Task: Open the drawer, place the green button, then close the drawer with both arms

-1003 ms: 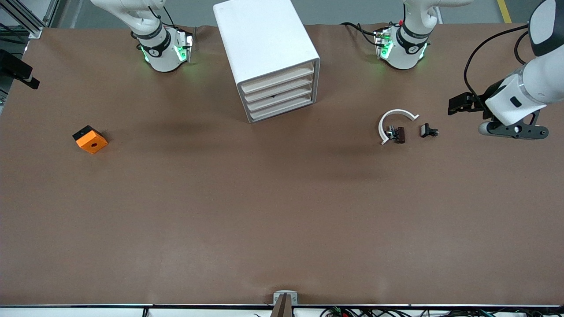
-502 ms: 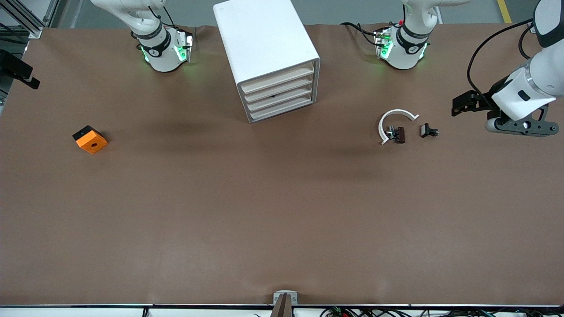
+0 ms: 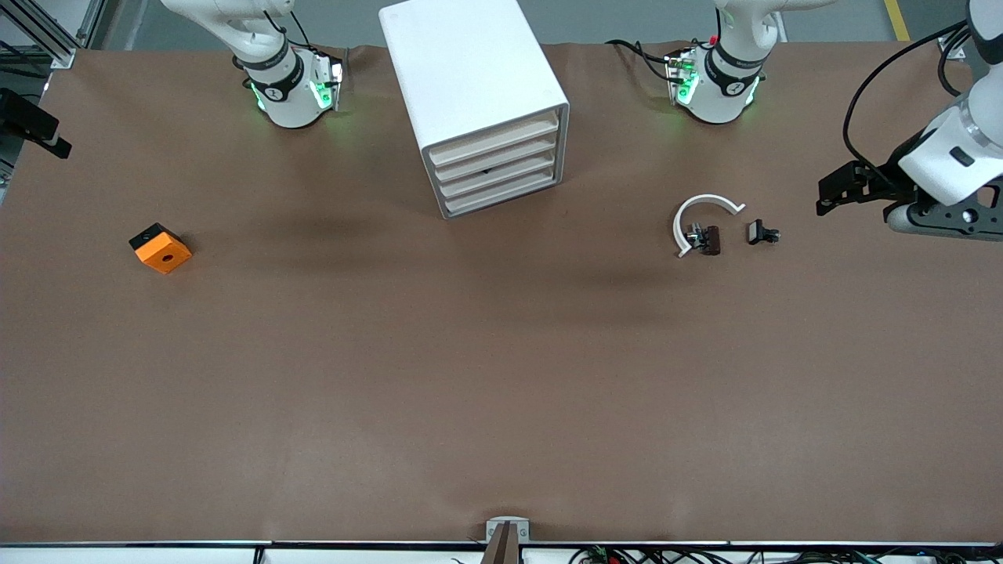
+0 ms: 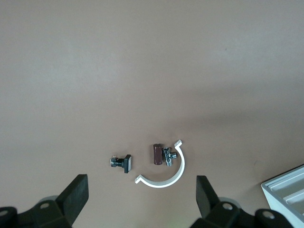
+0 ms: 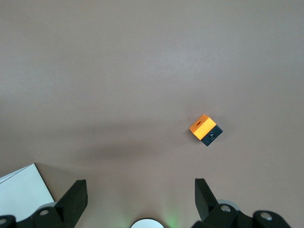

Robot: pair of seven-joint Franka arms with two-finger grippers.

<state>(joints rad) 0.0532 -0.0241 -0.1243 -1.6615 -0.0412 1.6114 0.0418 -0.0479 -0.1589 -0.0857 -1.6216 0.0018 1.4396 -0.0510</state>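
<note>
The white cabinet stands between the two arm bases, and all its drawers are shut. The button lies beside the white ring. My left gripper hangs over the left arm's end of the table, off to the side of the small parts. In the left wrist view the left gripper is open and empty, with a corner of the cabinet at the edge. My right gripper is open and empty, high over the table near its own base, and just shows at the left edge of the front view.
A white C-shaped ring curves around a brown part, with a black button beside them. An orange block with a hole lies toward the right arm's end. The right wrist view shows the block and the cabinet's corner.
The left arm's hand has drifted away from the small parts, toward the left arm's end of the table. Nothing on the table has moved.
</note>
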